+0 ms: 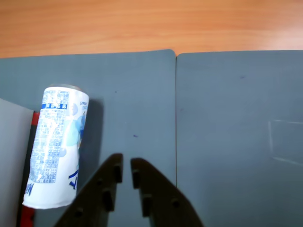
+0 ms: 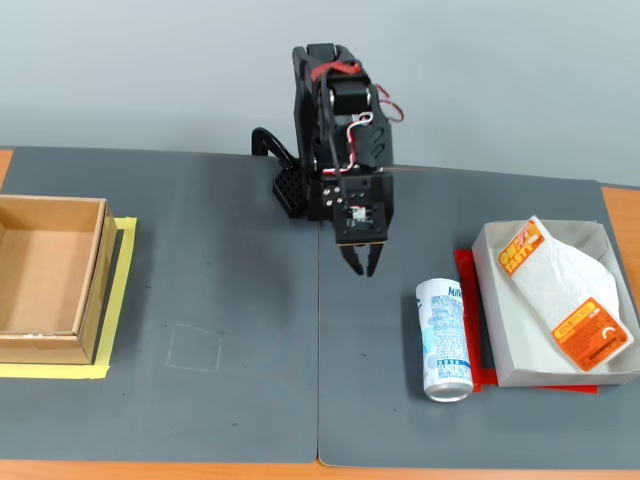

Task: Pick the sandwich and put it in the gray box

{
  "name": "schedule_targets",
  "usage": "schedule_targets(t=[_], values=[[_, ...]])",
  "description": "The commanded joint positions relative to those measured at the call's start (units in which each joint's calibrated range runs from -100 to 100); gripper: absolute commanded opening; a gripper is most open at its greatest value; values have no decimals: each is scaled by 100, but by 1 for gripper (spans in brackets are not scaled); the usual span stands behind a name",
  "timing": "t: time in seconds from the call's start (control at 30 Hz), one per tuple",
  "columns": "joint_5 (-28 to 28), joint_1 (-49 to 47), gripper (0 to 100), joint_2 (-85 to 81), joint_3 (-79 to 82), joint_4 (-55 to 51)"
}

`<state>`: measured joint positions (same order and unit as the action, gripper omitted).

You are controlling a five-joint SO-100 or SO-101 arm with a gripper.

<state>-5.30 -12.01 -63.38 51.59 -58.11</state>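
The sandwich [image 2: 557, 287], a white wrapped packet with orange labels at both ends, lies slanted inside the gray box [image 2: 503, 336] at the right of the fixed view. In the wrist view only a pale gray wall of the box [image 1: 12, 161] shows at the left edge, and the sandwich is out of sight. My gripper [image 2: 361, 262] hangs above the mat left of the box, fingertips nearly touching, holding nothing. From the wrist, the gripper [image 1: 126, 166] points at bare mat beside the can.
A white-blue drink can [image 2: 444, 338] lies on its side just left of the gray box, also seen as the can [image 1: 57, 144] in the wrist view. A brown cardboard box [image 2: 45, 280] on yellow tape sits far left. A seam [image 2: 318, 380] splits two gray mats.
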Motion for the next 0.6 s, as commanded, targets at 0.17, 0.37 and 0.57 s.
schedule_targets(t=[0.17, 0.37, 0.57], values=[[22, 660, 2, -1466, 1729, 438], [58, 750, 2, -2339, 2914, 420], [69, 847, 2, -3179, 3855, 498]])
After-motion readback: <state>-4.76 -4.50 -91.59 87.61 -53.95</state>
